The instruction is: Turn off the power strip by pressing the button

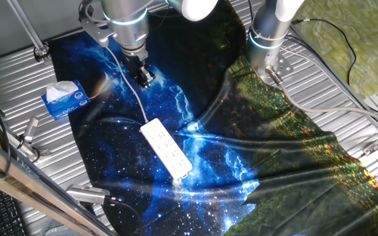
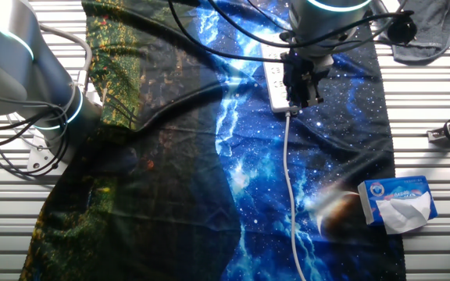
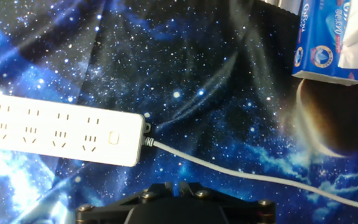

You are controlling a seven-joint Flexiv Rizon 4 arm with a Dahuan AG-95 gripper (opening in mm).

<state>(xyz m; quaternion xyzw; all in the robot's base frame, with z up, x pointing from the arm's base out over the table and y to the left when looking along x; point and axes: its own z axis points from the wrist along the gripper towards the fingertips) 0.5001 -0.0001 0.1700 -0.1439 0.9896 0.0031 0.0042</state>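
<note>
A galaxy-print cloth covers most of the bench, slatted metal showing at its edges. The strip lies flat mid-bench, its cord running toward the far edge. The tissue box sits near the cloth's left edge, a white tissue poking from its top. The gripper hangs above the cord, holding nothing; whether its fingers are parted cannot be told. The button sits at the strip's corded end.
</note>
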